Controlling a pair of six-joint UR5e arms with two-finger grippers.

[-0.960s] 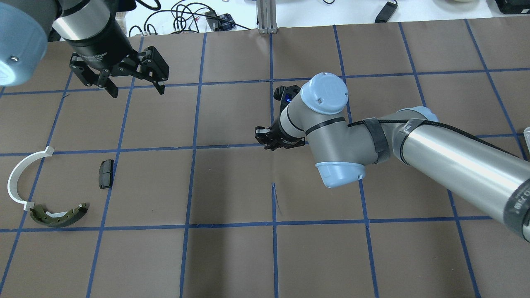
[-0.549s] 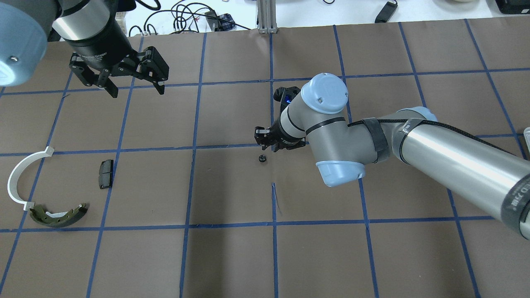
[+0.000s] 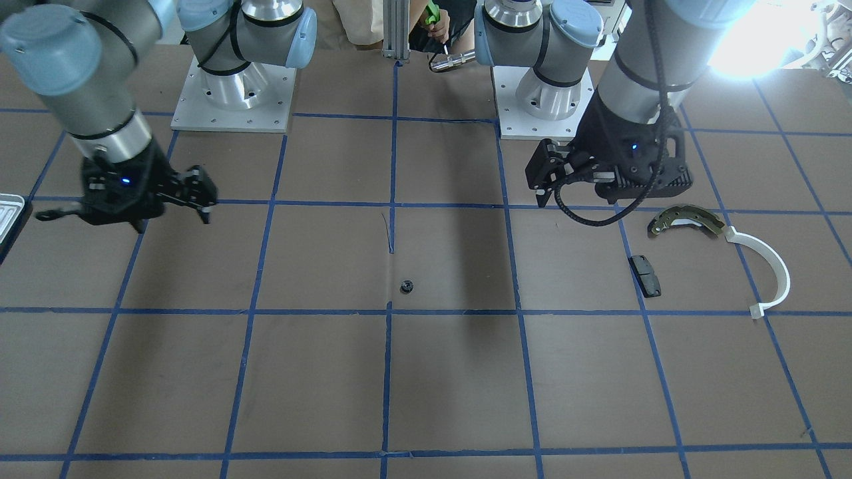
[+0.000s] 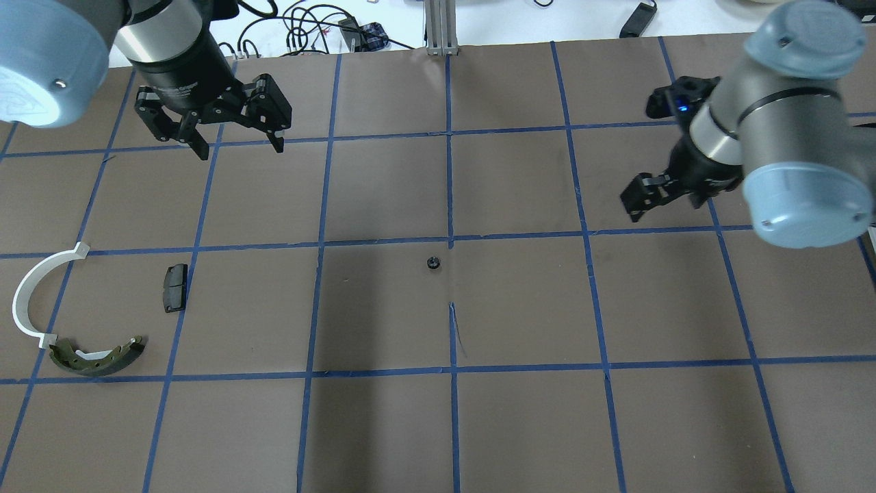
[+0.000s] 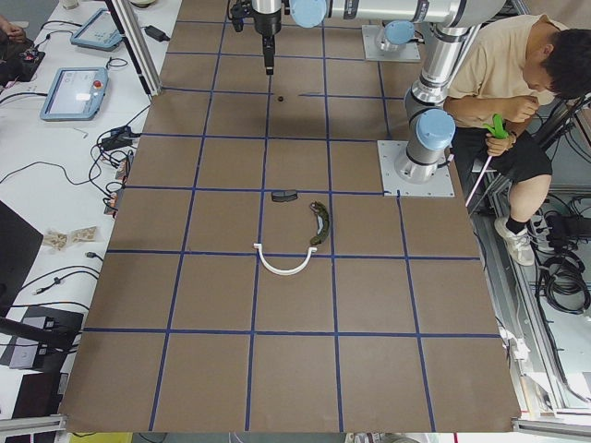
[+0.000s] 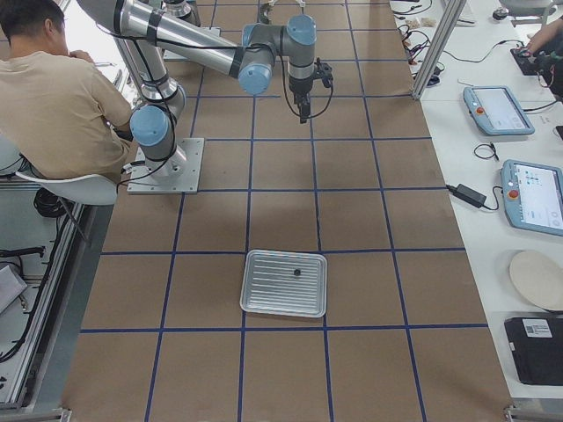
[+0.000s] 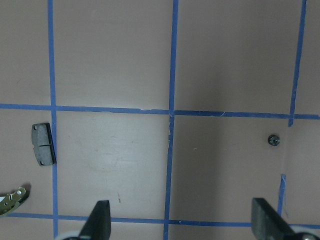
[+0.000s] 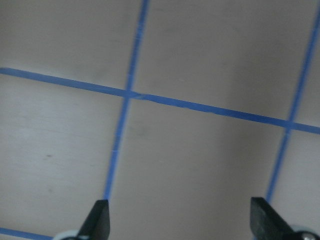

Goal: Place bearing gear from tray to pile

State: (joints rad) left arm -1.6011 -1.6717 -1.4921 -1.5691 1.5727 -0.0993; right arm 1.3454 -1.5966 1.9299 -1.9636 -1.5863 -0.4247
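The bearing gear (image 4: 432,262), small, black and toothed, lies alone on the brown mat near the table's middle, just below a blue tape crossing; it also shows in the front view (image 3: 407,287) and the left wrist view (image 7: 273,140). My right gripper (image 4: 636,198) is open and empty, well to the gear's right. My left gripper (image 4: 239,149) is open and empty, hovering at the back left. The pile lies front left: the olive brake shoe (image 4: 96,357), the white arc (image 4: 27,294) and the black pad (image 4: 175,287). The ribbed tray (image 6: 284,303) stands at the table's right end.
A small dark part (image 6: 296,272) lies in the tray. A seated person (image 6: 53,97) is beside the robot bases. An aluminium post (image 4: 441,27) and cables stand at the far edge. Tablets (image 6: 537,193) lie on the side table.
The gear appeared on the mat under the right gripper, which then drew far back to the right, empty. The left gripper shifted slightly to the right.
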